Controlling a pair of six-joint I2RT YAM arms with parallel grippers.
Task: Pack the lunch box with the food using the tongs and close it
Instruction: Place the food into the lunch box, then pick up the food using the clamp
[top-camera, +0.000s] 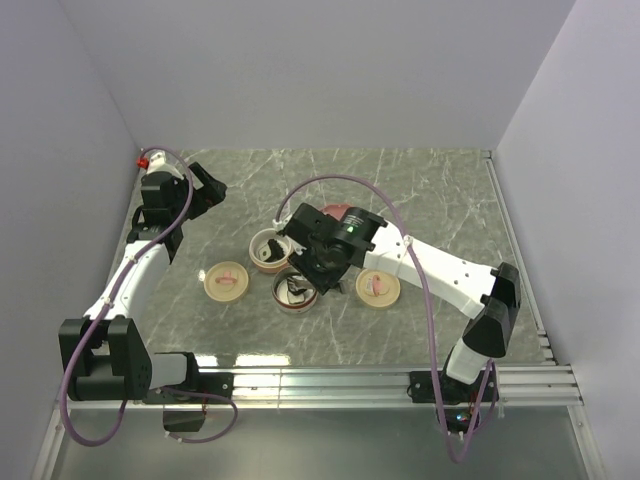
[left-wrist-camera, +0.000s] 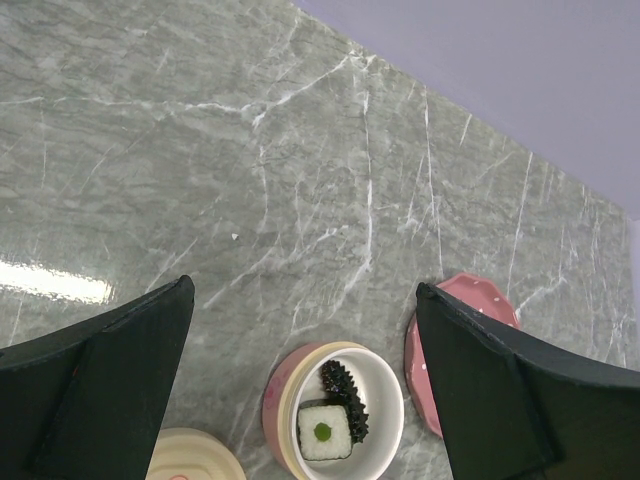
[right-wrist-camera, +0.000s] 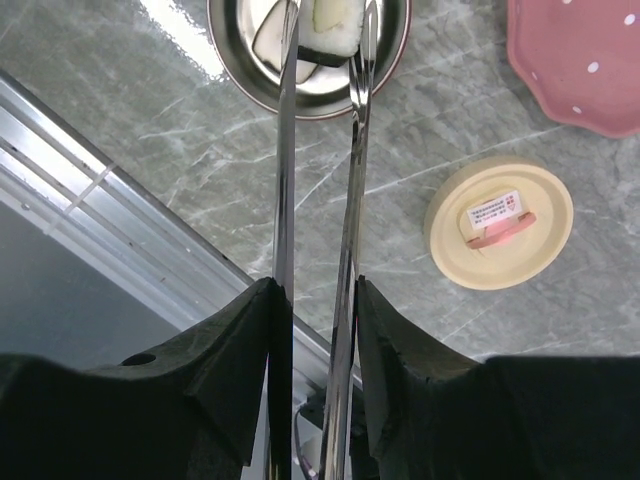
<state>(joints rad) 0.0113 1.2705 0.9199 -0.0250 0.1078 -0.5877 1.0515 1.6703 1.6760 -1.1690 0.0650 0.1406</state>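
My right gripper (right-wrist-camera: 315, 285) is opening around the grey metal tongs (right-wrist-camera: 284, 150), one finger pressed against each arm. The tong tips reach into a steel-lined bowl (right-wrist-camera: 385, 75) of the lunch box and stand on either side of a white, dark-edged food piece (right-wrist-camera: 330, 25). A second piece (right-wrist-camera: 268, 42) lies beside it. In the top view the right gripper (top-camera: 318, 262) hangs over that bowl (top-camera: 296, 291). My left gripper (left-wrist-camera: 305, 285) is open and empty, raised at the left (top-camera: 210, 185). Below it a white-lined pink bowl (left-wrist-camera: 385, 380) holds a white piece with a green centre (left-wrist-camera: 325, 432) and a dark spiky piece (left-wrist-camera: 345, 388).
Two cream lids lie on the marble, one left (top-camera: 227, 281) and one right (top-camera: 378, 288) of the bowls. The spotted red plate (top-camera: 345, 213) sits behind the right gripper, partly hidden. An aluminium rail (top-camera: 380, 380) runs along the near edge. Walls close in on three sides.
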